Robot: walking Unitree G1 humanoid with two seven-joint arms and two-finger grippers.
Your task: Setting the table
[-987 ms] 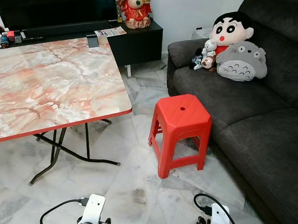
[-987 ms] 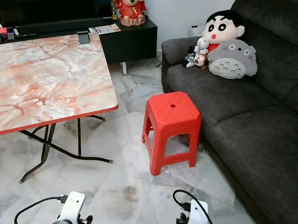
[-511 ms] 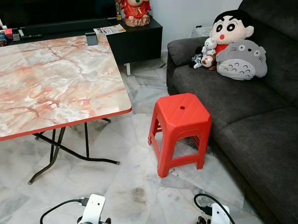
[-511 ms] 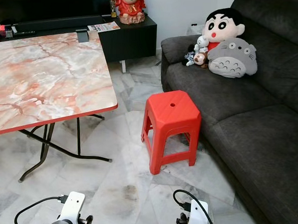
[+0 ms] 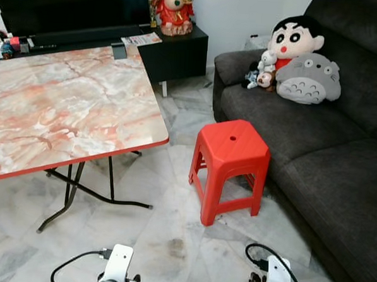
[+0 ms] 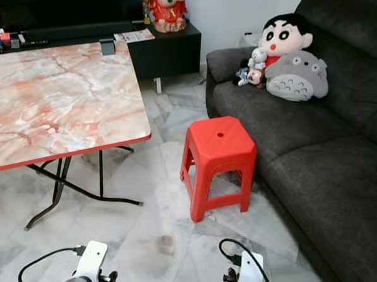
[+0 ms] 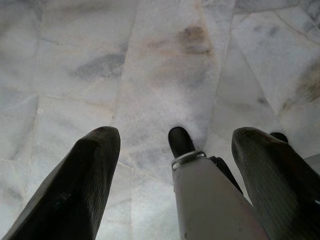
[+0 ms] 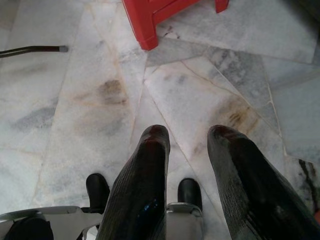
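Observation:
A folding table (image 5: 70,109) with a pink marble-patterned top and a red edge stands at the left; a small dark object (image 5: 118,51) sits at its far edge. Both arms hang low by my legs, the left wrist (image 5: 117,270) and the right wrist (image 5: 274,279) at the bottom of the eye views. My left gripper (image 7: 176,134) is open, its fingers (image 7: 85,175) wide apart over the marble floor. My right gripper (image 8: 189,131) is open too, with nothing between its fingers (image 8: 145,170).
A red plastic stool (image 5: 230,159) stands between the table and a dark grey sofa (image 5: 326,161) with plush toys (image 5: 300,65). A black TV cabinet (image 5: 174,48) with a red figurine (image 5: 173,11) is behind the table. The table's metal legs (image 5: 72,192) spread over the floor.
The head views have shifted slightly, so the camera moved. The table, the stool and both arms keep their places.

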